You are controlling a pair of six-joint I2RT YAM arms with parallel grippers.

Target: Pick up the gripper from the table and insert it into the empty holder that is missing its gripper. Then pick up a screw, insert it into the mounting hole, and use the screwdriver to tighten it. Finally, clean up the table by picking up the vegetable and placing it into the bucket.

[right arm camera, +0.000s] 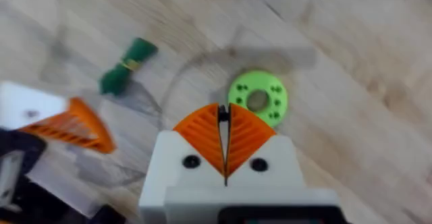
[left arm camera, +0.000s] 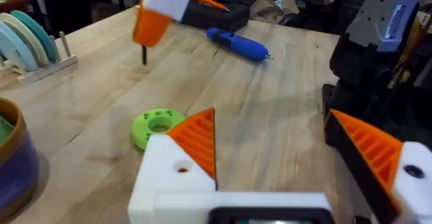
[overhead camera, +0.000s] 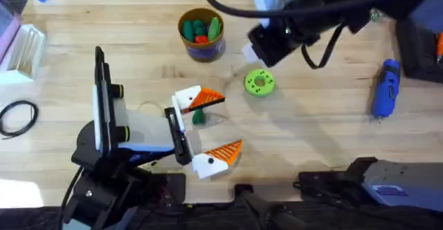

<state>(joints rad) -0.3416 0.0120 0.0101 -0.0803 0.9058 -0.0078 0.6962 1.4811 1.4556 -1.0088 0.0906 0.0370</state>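
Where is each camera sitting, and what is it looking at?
Overhead: fixed above the arms' bases, looking down and forward at the table; both arms show, and the bucket.
Left wrist: rides the left arm, looking across the table; the left gripper stands open at the bottom edge.
Right wrist: rides the right arm, looking down; the right gripper is shut, pads together, near the vegetable.
Shared: all three see the green disc; overhead and left wrist both see the screwdriver.

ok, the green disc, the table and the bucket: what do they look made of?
Green disc: matte plastic, probably 3D-printed, judging by its uniform bright colour and neat ring of holes. Table: pale wood planks with visible grain and seams, low sheen. Bucket: blue wall, tan rim, slightly glossy; plastic or glazed, can't tell.
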